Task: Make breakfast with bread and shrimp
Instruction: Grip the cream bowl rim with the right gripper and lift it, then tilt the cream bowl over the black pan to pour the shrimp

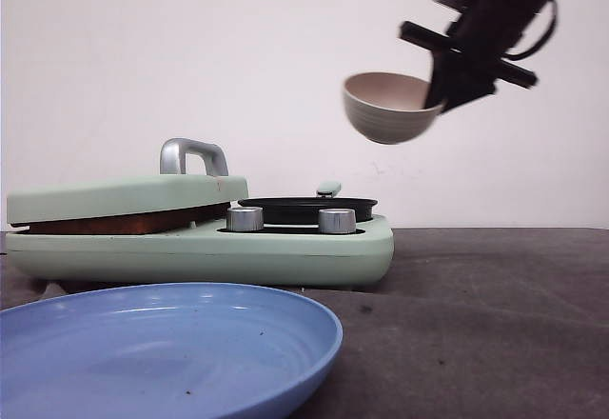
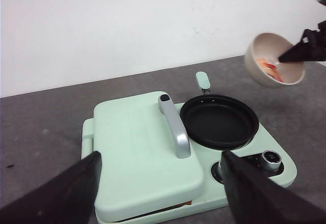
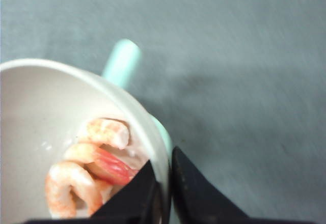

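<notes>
**What things are made of and how they shine**

The mint-green breakfast maker (image 2: 147,158) looks like smooth painted metal or plastic with a soft, dull shine. Its curved silver handle (image 2: 174,126) is shiny metal, and the two round silver knobs (image 1: 245,218) gleam like metal too. The round black pan (image 2: 219,121) is smooth and dark with a faint shine. The big blue plate (image 1: 162,348) looks like glossy plastic with fine rings in it. The small cream bowl (image 1: 385,107) is smooth and matt. The pink-orange shrimp (image 3: 97,168) look wet and shiny. The dark grey bench (image 1: 495,324) is covered in dull, slightly rough cloth. The black fingers (image 3: 191,188) are matt.
</notes>
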`<state>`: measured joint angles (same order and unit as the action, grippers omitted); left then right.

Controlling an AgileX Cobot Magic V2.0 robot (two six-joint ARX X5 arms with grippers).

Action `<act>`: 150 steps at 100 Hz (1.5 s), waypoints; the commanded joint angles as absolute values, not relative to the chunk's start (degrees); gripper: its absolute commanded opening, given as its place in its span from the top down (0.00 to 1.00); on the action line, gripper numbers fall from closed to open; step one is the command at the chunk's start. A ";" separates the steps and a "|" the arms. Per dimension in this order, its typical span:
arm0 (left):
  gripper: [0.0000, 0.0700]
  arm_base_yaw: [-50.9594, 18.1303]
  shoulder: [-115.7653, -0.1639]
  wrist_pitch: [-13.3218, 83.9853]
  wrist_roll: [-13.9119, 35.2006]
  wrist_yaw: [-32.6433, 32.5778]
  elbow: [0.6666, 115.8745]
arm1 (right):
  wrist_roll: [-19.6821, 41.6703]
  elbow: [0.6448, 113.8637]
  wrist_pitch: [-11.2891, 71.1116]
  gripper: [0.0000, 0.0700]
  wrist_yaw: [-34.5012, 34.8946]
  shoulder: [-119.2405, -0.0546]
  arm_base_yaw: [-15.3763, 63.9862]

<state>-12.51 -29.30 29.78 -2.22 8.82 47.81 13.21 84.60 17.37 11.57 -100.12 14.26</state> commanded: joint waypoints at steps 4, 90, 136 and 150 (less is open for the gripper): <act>0.44 -12.62 -29.56 29.45 -2.72 8.58 48.21 | 9.23 85.76 12.08 1.00 7.60 -101.14 17.63; 0.44 -12.64 -29.47 32.18 -4.64 9.04 48.21 | -53.76 85.73 -19.09 1.00 -33.93 -111.04 36.29; 0.44 -12.67 -29.47 32.21 -7.05 9.10 48.16 | -62.15 85.73 -30.06 1.00 -35.83 -111.04 36.97; 0.44 -12.67 -29.47 32.18 -7.53 9.10 48.12 | -62.72 85.73 -32.32 1.00 -35.83 -111.04 36.97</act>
<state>-12.51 -29.30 32.80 -6.52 8.93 47.81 -61.73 84.60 -31.18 -35.77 -110.26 36.45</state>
